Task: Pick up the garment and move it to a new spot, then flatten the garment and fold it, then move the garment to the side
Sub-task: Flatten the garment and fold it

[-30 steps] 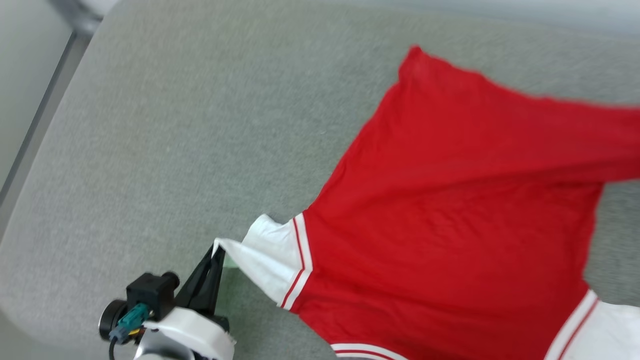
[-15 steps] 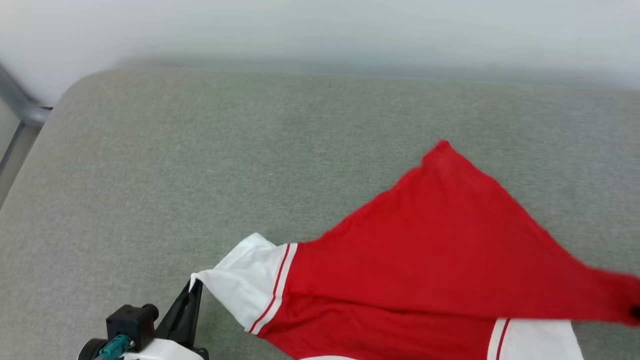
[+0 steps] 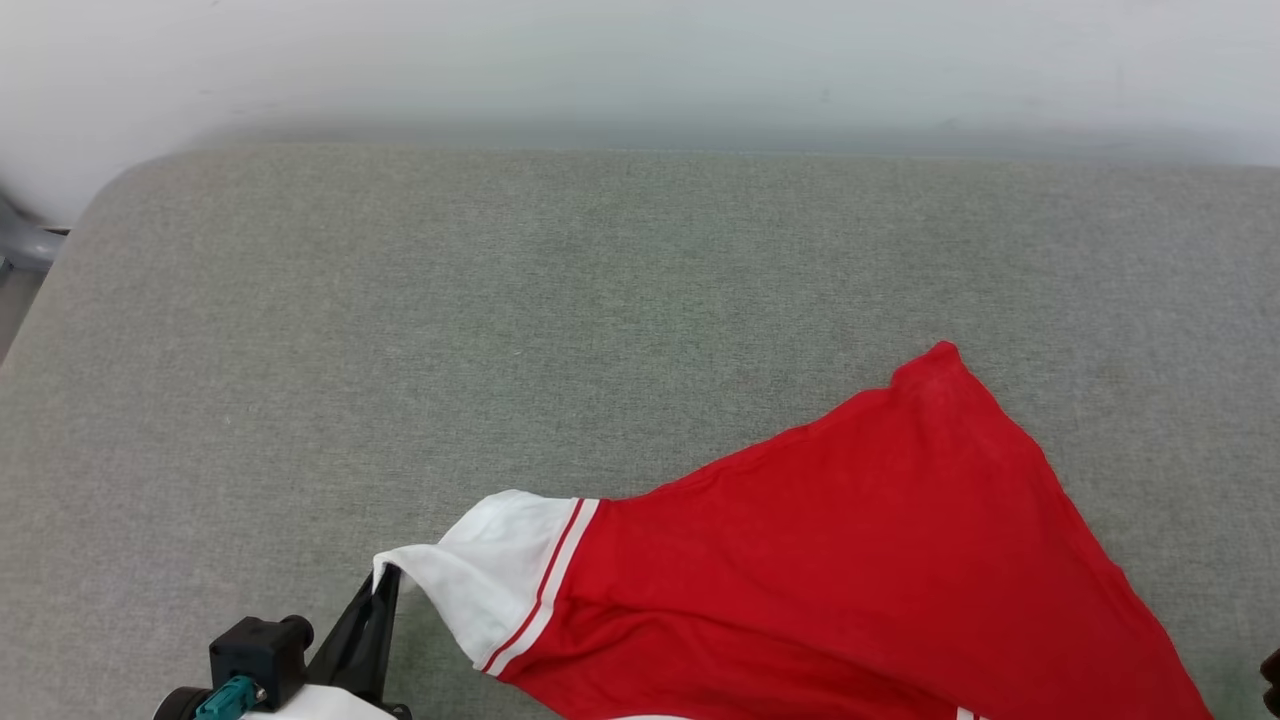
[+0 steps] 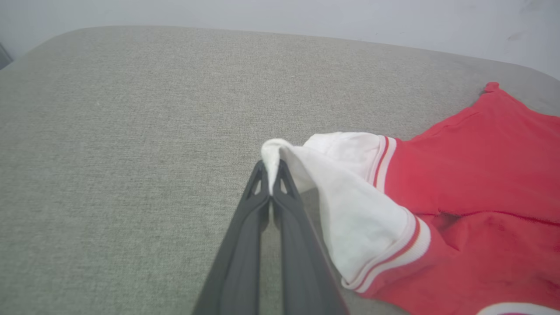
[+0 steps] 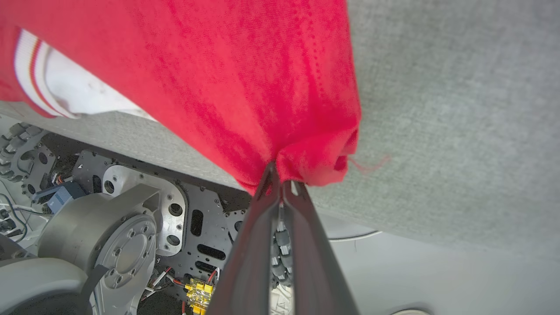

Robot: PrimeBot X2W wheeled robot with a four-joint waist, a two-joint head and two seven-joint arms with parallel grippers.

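At seven o'clock, the garment (image 3: 850, 560) is pinched by its white sleeve (image 3: 480, 565) in the left gripper (image 3: 386, 578), a red edge (image 5: 315, 162) in the right gripper (image 5: 280, 177).

No legible text, labels, numbers, signs

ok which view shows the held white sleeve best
The left wrist view: the sleeve shows large, its tip pinched in the left gripper. The head view has it smaller, near the bottom edge. The right wrist view catches a white patch at upper left; which sleeve is unclear.
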